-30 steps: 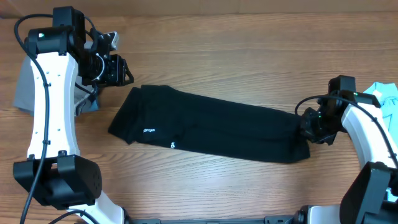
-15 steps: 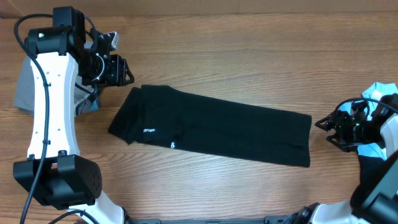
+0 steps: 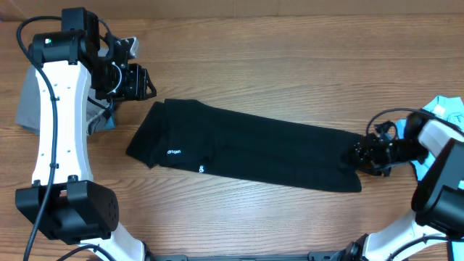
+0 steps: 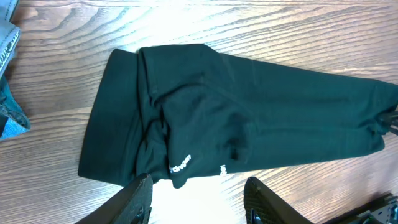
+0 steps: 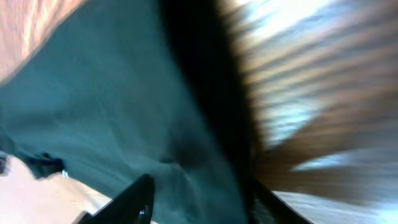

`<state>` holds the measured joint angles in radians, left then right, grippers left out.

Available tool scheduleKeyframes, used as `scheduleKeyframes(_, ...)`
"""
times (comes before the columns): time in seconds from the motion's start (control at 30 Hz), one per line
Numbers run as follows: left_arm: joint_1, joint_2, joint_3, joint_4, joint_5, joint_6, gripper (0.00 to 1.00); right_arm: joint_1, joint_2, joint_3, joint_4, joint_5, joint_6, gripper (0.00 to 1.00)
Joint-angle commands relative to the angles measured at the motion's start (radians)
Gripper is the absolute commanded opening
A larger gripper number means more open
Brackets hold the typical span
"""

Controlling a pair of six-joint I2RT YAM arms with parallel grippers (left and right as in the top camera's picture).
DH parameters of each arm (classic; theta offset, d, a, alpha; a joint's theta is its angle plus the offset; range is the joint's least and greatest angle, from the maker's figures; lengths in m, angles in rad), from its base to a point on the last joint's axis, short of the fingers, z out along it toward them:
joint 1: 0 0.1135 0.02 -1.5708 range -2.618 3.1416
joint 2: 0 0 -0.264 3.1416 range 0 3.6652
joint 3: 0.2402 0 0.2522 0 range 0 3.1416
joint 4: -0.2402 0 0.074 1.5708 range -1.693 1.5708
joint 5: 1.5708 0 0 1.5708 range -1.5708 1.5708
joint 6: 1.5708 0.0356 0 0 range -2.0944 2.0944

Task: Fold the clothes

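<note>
The clothes in play are a black shirt [image 3: 246, 156], folded into a long strip and lying slantwise across the wooden table, with tiny white lettering [image 3: 175, 152] near its left end. My left gripper [image 3: 139, 82] hangs open above the table just beyond the shirt's upper left corner. In the left wrist view its fingers [image 4: 138, 198] frame bare wood below the shirt [image 4: 236, 112]. My right gripper [image 3: 361, 154] is at the shirt's right end. The blurred right wrist view shows its jaws apart over dark cloth [image 5: 124, 106].
A grey garment [image 3: 29, 101] lies behind the left arm at the table's left edge, with a blue-grey piece [image 4: 9, 118] beside it. Light-blue cloth [image 3: 444, 109] sits at the far right behind the right arm.
The right gripper let go of the shirt's right end, drew back to the right, and has now returned to that end. The left arm has not moved.
</note>
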<state>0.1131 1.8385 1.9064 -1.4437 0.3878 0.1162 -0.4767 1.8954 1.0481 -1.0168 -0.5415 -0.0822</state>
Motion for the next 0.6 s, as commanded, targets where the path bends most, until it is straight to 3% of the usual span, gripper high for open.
scheduleKeyframes(0.0,-0.002,-0.013,0.018,0.000,0.006,0.027,0.51,0.031,0.037,-0.014,0.028,0.125,0.035,0.34)
scheduleKeyframes(0.13,-0.002,-0.014,0.018,0.000,0.006,0.027,0.51,0.023,0.037,-0.013,0.027,0.122,0.035,0.28)
scheduleKeyframes(0.2,-0.002,-0.013,0.018,0.000,0.006,0.027,0.51,0.005,0.037,-0.002,0.018,0.122,0.051,0.17)
scheduleKeyframes(0.33,-0.002,-0.014,0.018,0.000,0.006,0.027,0.51,-0.030,0.021,0.046,-0.041,0.128,0.056,0.06)
scheduleKeyframes(0.47,-0.002,-0.013,0.018,0.002,0.006,0.027,0.51,-0.036,-0.034,0.069,-0.068,0.138,0.063,0.05)
scheduleKeyframes(0.5,-0.002,-0.014,0.018,0.002,0.006,0.027,0.51,-0.035,-0.049,0.069,-0.066,0.150,0.072,0.12)
scheduleKeyframes(0.53,-0.002,-0.014,0.018,0.002,0.006,0.027,0.51,-0.033,-0.061,0.069,-0.063,0.177,0.088,0.34)
scheduleKeyframes(0.57,-0.002,-0.013,0.018,0.002,0.006,0.027,0.51,-0.033,-0.064,0.069,-0.061,0.190,0.098,0.45)
